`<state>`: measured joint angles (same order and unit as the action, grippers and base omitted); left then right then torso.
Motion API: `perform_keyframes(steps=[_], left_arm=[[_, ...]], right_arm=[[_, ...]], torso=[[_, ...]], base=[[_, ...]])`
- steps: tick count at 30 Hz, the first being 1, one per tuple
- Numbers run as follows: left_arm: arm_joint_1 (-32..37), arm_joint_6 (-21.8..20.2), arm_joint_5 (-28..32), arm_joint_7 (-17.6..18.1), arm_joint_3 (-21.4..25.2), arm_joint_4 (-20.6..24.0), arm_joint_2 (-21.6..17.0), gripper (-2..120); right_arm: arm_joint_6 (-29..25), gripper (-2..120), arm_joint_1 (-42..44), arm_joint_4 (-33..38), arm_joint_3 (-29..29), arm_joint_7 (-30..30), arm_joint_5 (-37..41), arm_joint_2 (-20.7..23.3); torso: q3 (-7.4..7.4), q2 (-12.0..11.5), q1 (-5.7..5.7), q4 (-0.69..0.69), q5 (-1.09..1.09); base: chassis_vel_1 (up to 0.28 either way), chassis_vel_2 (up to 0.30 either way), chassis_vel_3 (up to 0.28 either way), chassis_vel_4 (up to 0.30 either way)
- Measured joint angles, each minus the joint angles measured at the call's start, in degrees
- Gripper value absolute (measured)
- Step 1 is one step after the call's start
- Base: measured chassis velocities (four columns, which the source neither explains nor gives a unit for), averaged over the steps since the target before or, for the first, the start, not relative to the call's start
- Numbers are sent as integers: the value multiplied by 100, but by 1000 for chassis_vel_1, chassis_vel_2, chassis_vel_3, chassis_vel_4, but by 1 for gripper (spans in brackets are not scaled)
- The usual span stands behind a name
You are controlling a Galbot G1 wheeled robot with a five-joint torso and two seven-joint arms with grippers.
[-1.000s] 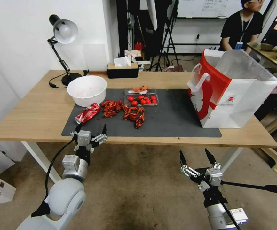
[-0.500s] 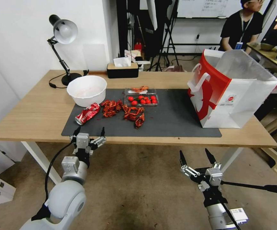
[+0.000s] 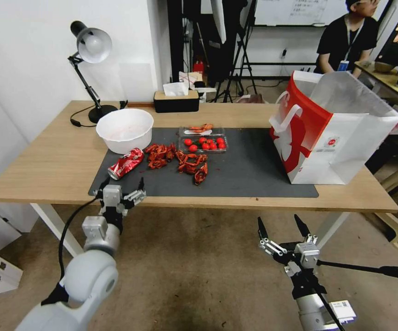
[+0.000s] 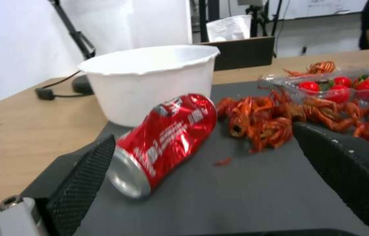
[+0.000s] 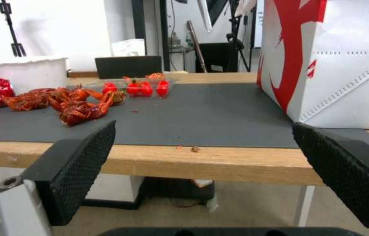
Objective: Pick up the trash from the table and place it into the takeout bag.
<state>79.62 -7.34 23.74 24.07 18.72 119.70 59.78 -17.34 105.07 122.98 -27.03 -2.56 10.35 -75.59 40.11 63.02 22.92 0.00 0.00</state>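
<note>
Lying on its side on the dark mat (image 3: 254,170), the crushed red can (image 3: 126,163) has its long axis running diagonally, silver end toward the counter's (image 3: 47,165) near edge, other end just beside the white bowl (image 3: 124,130). The left tool (image 3: 119,188) hovers at that edge with fingers spread wide, empty. The right tool (image 3: 284,225) hangs below the counter, also wide apart. The red-and-white bag (image 3: 332,133) stands upright at the mat's right end.

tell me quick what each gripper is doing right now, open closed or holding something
Left gripper: open, holding nothing, at the table's near edge facing the crushed red soda can.
Right gripper: open, holding nothing, low in front of the table.
</note>
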Motion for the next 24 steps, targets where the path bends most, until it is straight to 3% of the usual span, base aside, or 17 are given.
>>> perform_keyframes(steps=[6, 10, 24], left_arm=[[-787, 223, 561, -637, 57, -704, -354, 100], [-1456, 36, 796, -958, 32, -1142, -577, 100], [-2126, -596, 951, -1093, -285, -1575, -788, 100]], right_arm=[[-22, 100, 30, 18, -13, 6, -9, -13], [-29, 100, 41, 23, -45, 8, -7, -12], [-20, 100, 14, -7, -41, 8, -3, -16]], torso=[[0, 0, 0, 0, -1], [0, 0, 0, 0, 0], [0, 0, 0, 0, 0]], base=[[0, 0, 0, 0], [0, 0, 0, 0], [0, 0, 0, 0]])
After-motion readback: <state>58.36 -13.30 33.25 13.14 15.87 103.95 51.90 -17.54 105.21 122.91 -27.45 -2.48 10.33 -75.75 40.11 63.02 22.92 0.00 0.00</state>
